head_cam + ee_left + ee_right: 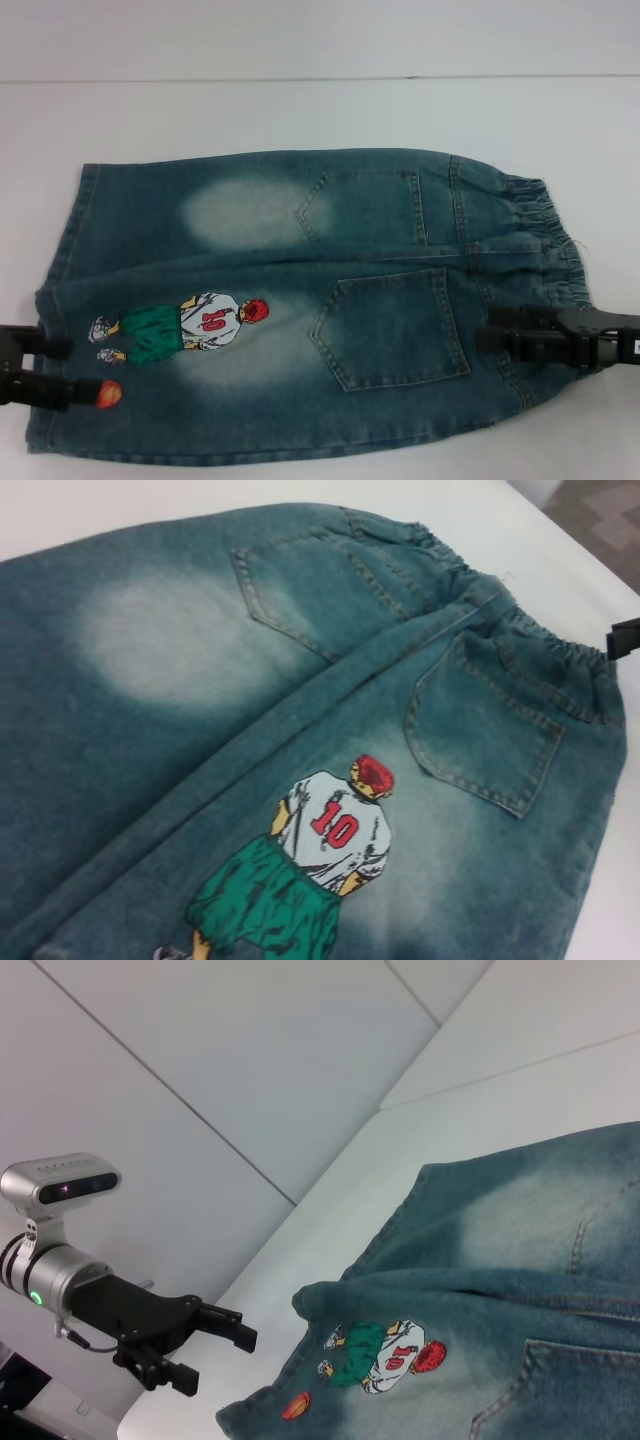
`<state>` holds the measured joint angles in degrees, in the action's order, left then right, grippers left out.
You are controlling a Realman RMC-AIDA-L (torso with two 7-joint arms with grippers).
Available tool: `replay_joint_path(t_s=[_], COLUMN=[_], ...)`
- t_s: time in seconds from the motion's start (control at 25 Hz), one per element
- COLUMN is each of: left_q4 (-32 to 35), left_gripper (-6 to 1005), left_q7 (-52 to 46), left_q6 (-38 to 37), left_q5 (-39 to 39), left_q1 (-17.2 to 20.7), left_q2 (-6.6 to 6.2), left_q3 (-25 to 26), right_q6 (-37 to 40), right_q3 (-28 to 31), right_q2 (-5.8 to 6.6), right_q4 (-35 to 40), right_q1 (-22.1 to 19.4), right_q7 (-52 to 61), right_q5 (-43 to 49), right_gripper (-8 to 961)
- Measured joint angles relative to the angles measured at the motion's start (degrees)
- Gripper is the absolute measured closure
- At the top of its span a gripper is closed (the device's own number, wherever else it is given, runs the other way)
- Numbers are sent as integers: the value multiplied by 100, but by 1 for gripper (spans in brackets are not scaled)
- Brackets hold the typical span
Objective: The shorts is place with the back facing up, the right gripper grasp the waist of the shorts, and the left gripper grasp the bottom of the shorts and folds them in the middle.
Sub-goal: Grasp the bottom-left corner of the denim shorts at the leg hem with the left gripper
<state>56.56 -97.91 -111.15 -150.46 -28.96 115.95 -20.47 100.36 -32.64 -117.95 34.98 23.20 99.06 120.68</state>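
The blue-green denim shorts (300, 300) lie flat on the white table, back up, with two back pockets and a basketball player print (190, 325) showing. The gathered waist (545, 215) is at the right and the leg hems, the bottom of the shorts (60, 250), at the left. My left gripper (55, 370) sits at the near left hem. In the right wrist view the left gripper (215, 1358) is open, a short gap from the hem (270, 1375). My right gripper (495, 335) hangs over the near part of the waist. The left wrist view shows the print (320, 870) and the waist (560, 650).
White table (320, 110) runs around the shorts, with its far edge against a pale wall. The table's corner and a patterned floor (600, 520) show past the waist in the left wrist view.
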Motion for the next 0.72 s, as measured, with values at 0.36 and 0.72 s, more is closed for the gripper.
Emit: replay_joint_path(t_s=[0.36, 0.72], left_q4=[-17, -13], left_gripper=[50, 50], left_q7=[-91, -99], left_q6=[315, 341], left_q5=[-289, -527], left_q1=[-18, -23], left_q2=[-11, -56], left_q3=[53, 207], right_q6=[8, 5], right_q3=[83, 125], right_q2=[1, 9], right_q4=[-1, -1], right_q1=[0, 7], right_q7=[22, 34], right_q5=[-12, -11], right_gripper=[38, 39])
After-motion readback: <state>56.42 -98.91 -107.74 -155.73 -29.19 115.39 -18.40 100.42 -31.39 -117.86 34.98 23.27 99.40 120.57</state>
